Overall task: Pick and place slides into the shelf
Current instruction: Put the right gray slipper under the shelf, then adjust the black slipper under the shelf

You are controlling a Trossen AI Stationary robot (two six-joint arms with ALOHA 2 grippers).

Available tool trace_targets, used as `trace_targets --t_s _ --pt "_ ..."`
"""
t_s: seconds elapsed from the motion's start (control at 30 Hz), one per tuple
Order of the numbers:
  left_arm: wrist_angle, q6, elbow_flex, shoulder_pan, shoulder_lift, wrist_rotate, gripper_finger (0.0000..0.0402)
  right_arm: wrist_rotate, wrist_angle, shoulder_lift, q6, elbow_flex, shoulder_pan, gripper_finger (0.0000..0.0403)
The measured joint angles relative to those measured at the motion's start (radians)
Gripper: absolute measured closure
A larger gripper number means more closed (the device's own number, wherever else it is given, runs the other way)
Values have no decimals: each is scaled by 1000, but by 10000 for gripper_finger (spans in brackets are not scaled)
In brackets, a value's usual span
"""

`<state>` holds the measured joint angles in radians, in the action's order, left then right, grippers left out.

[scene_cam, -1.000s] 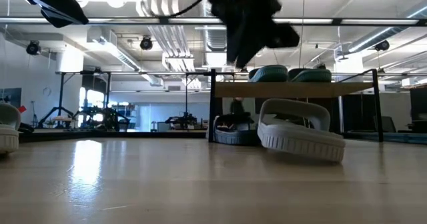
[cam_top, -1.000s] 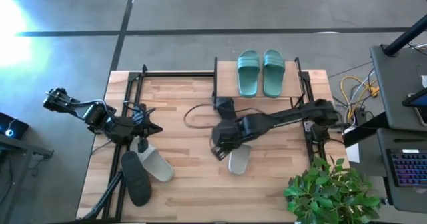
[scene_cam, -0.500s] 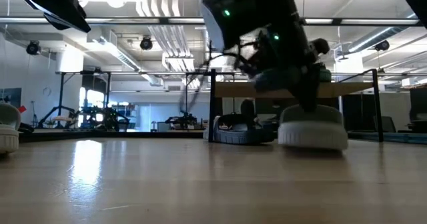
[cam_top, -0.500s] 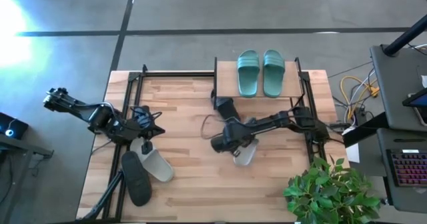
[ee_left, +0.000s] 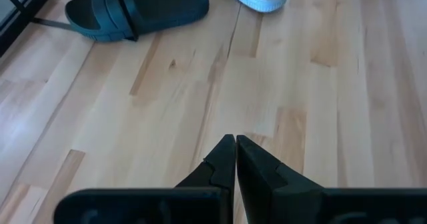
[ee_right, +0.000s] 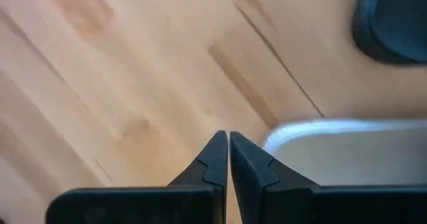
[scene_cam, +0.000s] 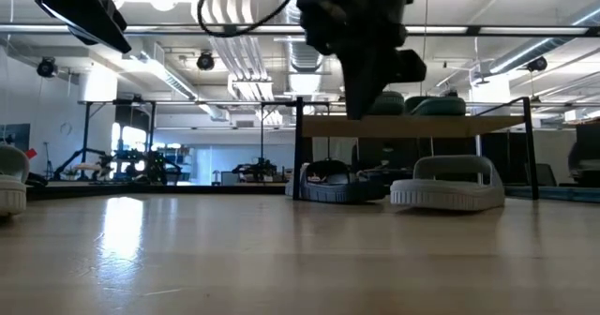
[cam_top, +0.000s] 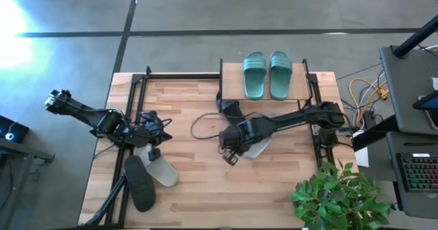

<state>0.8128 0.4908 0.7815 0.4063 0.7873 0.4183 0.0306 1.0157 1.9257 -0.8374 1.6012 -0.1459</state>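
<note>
The shelf (cam_top: 301, 69) stands at the table's far edge, its wood top board (scene_cam: 412, 125) carrying both teal slides (cam_top: 254, 74) (cam_top: 280, 74). A black slide (cam_top: 229, 110) (scene_cam: 333, 186) lies half under it. One grey slide (cam_top: 259, 146) (scene_cam: 450, 186) (ee_right: 353, 151) rests flat on its sole in front of the shelf. My right gripper (cam_top: 229, 152) (ee_right: 229, 141) hangs shut just left of it, above the table. Shut as well, my left gripper (cam_top: 154, 129) (ee_left: 235, 144) hovers over the table's left part, near the second grey slide (cam_top: 161, 170) and second black slide (cam_top: 139, 182).
A dark cable (cam_top: 202, 124) loops over the table between the arms. Black frame rails (cam_top: 133, 96) run along the table's left and right sides. A potted plant (cam_top: 335, 192) overhangs the near right corner. Bare wood lies in the middle and near parts.
The grey slide by my right gripper stood tilted with one edge raised; the gripper came down onto it, and the slide now lies flat, shifted toward the shelf. The right gripper has since risen clear of it.
</note>
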Motion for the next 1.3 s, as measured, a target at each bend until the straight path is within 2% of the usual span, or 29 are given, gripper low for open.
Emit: trace_targets --t_s 0.13,0.3,0.37,0.47,0.6,0.73,0.9,1.1,1.3 --pt "-1 0 0 0 -3 -1 402 -45 8 19 -38 -8 4 394" --pt "-1 0 0 0 -10 -1 402 -241 15 82 24 -45 -22 394" --pt "-1 0 0 0 -12 -1 402 -258 16 100 34 -57 -42 394" --pt "-1 0 0 0 -13 -1 402 -214 13 117 10 -75 -61 394" --pt "-2 0 0 0 -11 0 402 -128 71 119 -151 -119 -57 394" --pt "-3 0 0 0 -9 3 402 7 288 118 -298 -178 -48 394" --pt "-8 8 2 0 -8 4 402 181 566 116 -389 -223 -48 394" --pt "-11 26 2 0 -11 5 402 151 442 32 -373 -257 -50 394" --pt "-20 25 2 0 -10 7 402 16 66 -81 -176 -268 -54 394"
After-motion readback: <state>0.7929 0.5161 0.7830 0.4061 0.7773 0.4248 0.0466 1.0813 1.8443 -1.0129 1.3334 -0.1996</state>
